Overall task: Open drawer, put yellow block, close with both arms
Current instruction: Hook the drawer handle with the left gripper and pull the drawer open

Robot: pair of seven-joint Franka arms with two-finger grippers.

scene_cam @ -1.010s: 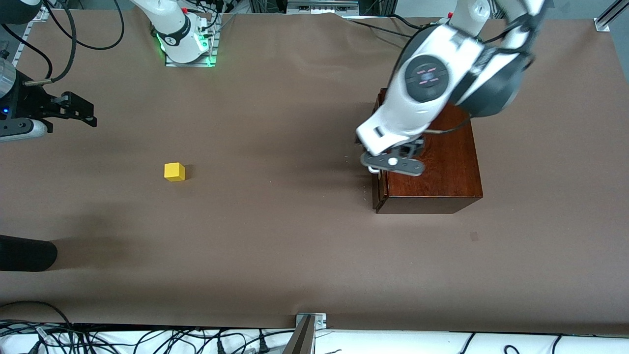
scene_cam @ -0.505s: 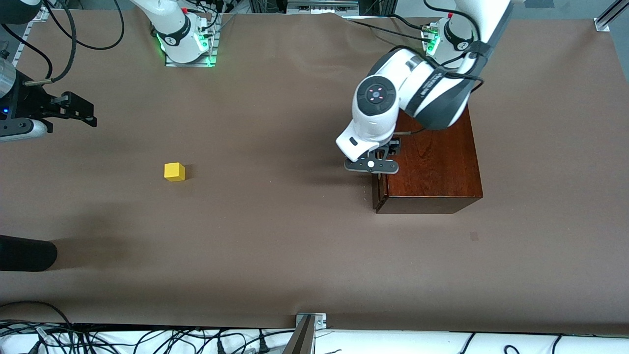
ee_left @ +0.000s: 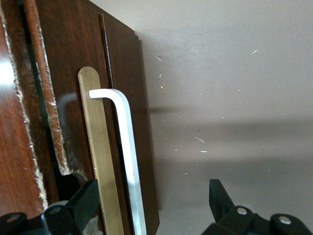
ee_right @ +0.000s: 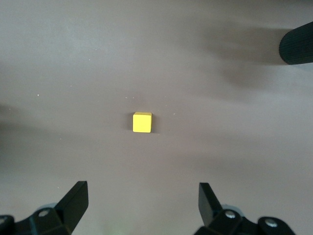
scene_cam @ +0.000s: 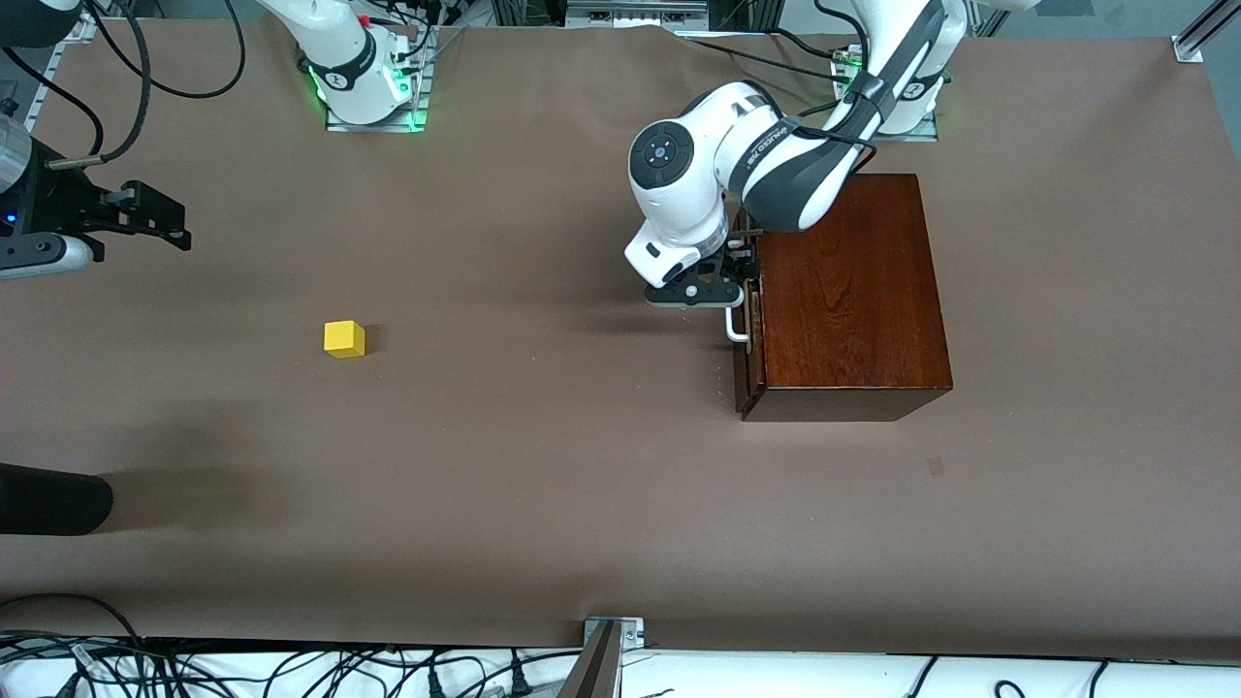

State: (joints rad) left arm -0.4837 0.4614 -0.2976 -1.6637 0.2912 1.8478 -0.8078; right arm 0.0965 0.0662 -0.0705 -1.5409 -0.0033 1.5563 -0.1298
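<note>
Opening step, judged: the left gripper (scene_cam: 725, 281), jaws spread, straddles the white bar handle (ee_left: 128, 161) of the shut drawer (scene_cam: 744, 330). Next it must clench and pull toward nine o'clock. The right gripper (ee_right: 142, 205), unclenched, waits over bare table; the yellow block (scene_cam: 344, 339) sits at its five o'clock

Bare table (scene_cam: 543, 465) all around yellow block (scene_cam: 344, 339); nothing blocks access

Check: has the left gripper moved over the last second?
Yes. The left gripper has come off the top of the wooden box and down to the drawer front, its open fingers either side of the white handle.
</note>
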